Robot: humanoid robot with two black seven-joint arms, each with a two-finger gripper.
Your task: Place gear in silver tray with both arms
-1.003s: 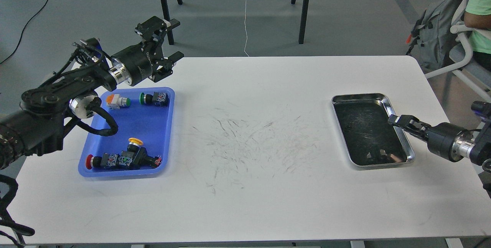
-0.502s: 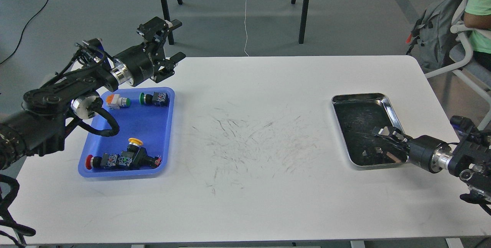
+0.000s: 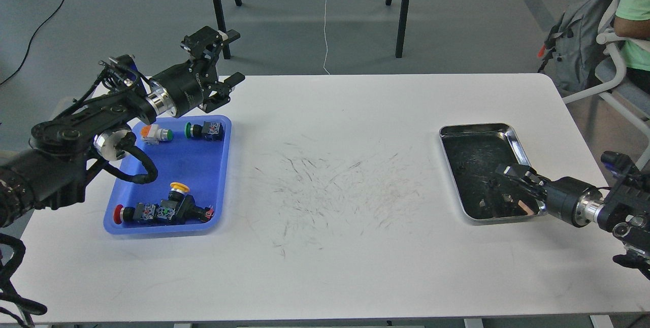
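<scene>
Right gripper [image 3: 509,171] shifted slightly back over silver tray [image 3: 477,130], fingers unclear.

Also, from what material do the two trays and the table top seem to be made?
The silver tray looks like polished metal, probably steel: its rim mirrors the light, its dark bottom is scuffed. The blue tray looks like moulded plastic: even colour, soft sheen, rounded corners. The table has a matt white top, perhaps laminate, marked by dark scratches.
</scene>
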